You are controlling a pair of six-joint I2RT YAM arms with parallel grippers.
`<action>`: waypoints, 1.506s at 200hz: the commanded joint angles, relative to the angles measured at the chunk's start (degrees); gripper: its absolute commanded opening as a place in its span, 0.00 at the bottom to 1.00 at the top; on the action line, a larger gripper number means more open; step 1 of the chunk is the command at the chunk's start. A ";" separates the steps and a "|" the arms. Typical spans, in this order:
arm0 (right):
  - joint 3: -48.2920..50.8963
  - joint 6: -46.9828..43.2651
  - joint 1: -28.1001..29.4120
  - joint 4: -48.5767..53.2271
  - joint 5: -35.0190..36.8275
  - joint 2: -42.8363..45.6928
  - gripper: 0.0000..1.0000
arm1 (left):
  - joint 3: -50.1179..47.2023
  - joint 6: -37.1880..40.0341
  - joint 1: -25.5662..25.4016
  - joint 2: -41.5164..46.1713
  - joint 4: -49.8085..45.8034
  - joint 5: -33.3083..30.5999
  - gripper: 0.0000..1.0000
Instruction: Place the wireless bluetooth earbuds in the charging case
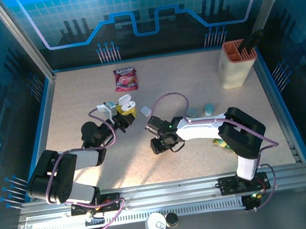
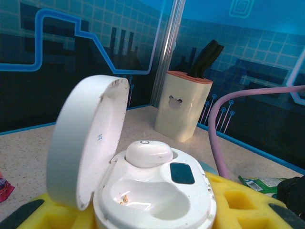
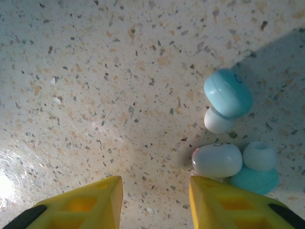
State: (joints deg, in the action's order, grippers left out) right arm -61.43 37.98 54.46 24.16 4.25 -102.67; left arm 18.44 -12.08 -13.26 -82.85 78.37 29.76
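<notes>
One white earbud (image 2: pixel 148 152) seated in open charging case (image 2: pixel 157 202); lid (image 2: pixel 88 143) raised.

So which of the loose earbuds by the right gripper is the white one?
The all-white earbud just above the yellow finger; the upper earbud and the right-hand earbud are pale blue.

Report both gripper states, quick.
Left gripper: closed on the open charging case.
Right gripper: open, holding nothing.

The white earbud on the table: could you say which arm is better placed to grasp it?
Likely right: the right gripper, jaws open, hangs beside the white earbud; left gripper holds the charging case.
</notes>
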 commanded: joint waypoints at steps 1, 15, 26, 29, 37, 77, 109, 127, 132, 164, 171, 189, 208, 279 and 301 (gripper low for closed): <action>-1.24 1.13 0.55 3.16 2.33 -1.20 0.41 | -1.04 -0.58 0.59 1.11 2.01 -0.14 0.20; -1.32 1.00 0.48 4.51 3.77 -0.92 0.42 | -1.14 -0.62 0.60 1.12 1.96 -0.19 0.20; -1.50 0.88 0.48 5.62 5.05 -0.63 0.42 | -1.21 -0.57 0.60 1.13 1.91 -0.20 0.20; -1.56 0.85 0.48 5.90 5.33 -0.58 0.43 | -1.22 -0.58 0.60 1.11 1.96 -0.20 0.20; -1.74 0.78 0.41 6.64 6.12 -0.47 0.43 | -1.29 -0.65 0.60 1.11 1.93 -0.17 0.20; -2.11 0.41 -0.11 8.03 7.31 0.00 0.44 | -1.34 -0.69 0.64 1.15 1.99 -0.13 0.20; -3.02 -0.09 0.57 9.07 8.07 0.85 0.44 | -1.58 -0.53 0.77 1.18 1.96 -0.35 0.20; -4.28 -0.75 1.58 10.37 9.21 1.56 0.44 | -1.72 -0.50 0.86 1.02 1.94 -0.40 0.20; -4.74 -0.92 1.83 10.80 9.77 1.72 0.44 | -1.72 -0.47 0.86 1.02 1.96 -0.51 0.20; -5.81 -0.56 1.60 12.50 12.22 2.26 0.43 | -1.66 -0.47 1.04 0.98 1.96 -0.62 0.20; -5.65 -0.22 1.30 12.38 12.37 2.32 0.43 | -1.73 -0.49 1.05 1.01 1.96 -0.53 0.20; -4.62 0.85 0.12 10.13 11.22 2.55 0.41 | -1.68 -0.49 1.17 0.99 1.96 -0.48 0.20; -3.16 1.90 -1.71 6.65 7.84 2.58 0.40 | -1.66 -0.59 1.22 0.86 1.97 -0.33 0.20; -1.21 2.70 -5.13 2.40 3.42 0.72 0.38 | -1.75 -1.05 1.31 0.84 1.96 0.10 0.21; -0.59 3.55 -5.76 1.95 1.98 0.16 0.37 | -1.65 -1.11 1.33 0.42 1.96 0.21 0.20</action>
State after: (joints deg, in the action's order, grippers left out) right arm -63.22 39.83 49.56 26.89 8.03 -101.69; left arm 17.41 -12.10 -12.51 -82.85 78.37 29.76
